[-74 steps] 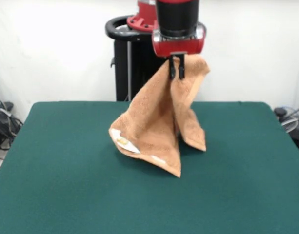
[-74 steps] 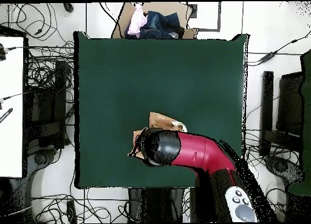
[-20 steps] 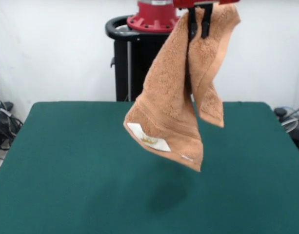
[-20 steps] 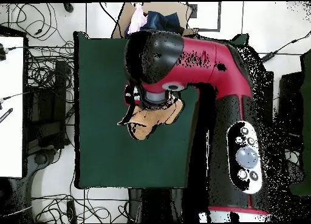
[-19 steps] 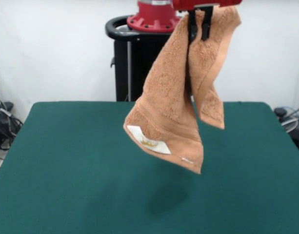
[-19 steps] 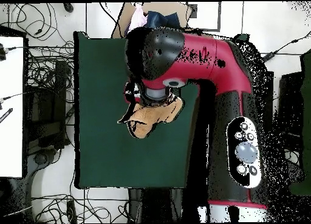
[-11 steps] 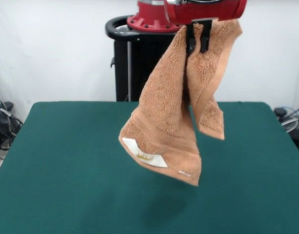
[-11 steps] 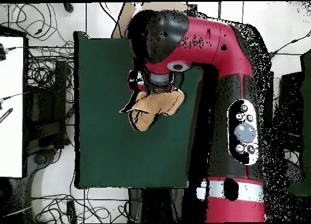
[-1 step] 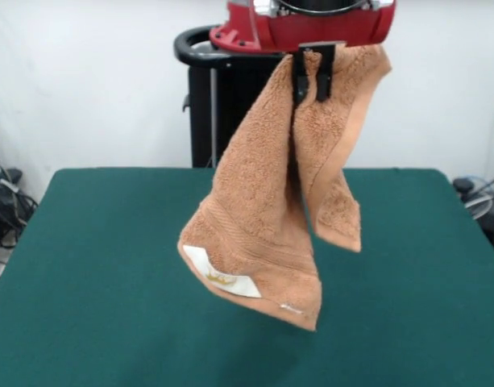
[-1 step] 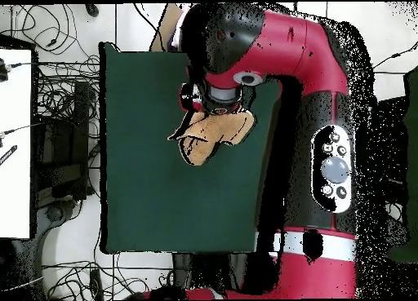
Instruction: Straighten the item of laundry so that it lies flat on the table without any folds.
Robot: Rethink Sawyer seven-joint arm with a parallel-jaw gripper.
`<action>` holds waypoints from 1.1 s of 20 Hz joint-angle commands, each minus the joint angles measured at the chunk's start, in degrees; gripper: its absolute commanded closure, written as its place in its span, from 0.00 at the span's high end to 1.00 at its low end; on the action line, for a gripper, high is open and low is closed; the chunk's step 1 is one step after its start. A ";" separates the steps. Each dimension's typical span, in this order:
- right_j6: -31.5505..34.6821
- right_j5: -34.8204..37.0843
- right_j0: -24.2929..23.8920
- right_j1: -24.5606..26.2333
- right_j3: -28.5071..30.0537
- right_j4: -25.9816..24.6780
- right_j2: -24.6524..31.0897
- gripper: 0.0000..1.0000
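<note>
Green felt covers the table (image 9: 85, 266), with a white wall behind it. I have the gripper (image 9: 311, 76) pinching the towel (image 9: 263, 218) at an upper edge. The cloth hangs doubled in two drapes above the table's middle, clear of the felt, its white label (image 9: 218, 278) on the lowest fold. To do this step well, I judge I should lower until the bottom corner touches the felt, then draw the gripper sideways toward a table edge so the drapes pay out flat. Releasing while it hangs would likely drop it crumpled.
</note>
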 commanded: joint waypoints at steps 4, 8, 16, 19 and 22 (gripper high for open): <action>12.89 8.14 3.12 -0.24 -3.56 -2.73 -3.22 0.00; 12.76 5.19 3.43 -1.76 -0.53 -1.48 -4.17 0.00; 12.28 4.07 3.27 -2.81 1.21 -0.27 -4.18 1.00; 12.23 3.34 3.18 -3.20 1.91 -0.22 -4.22 1.00; 13.03 0.54 2.76 -4.13 4.26 0.62 -4.53 1.00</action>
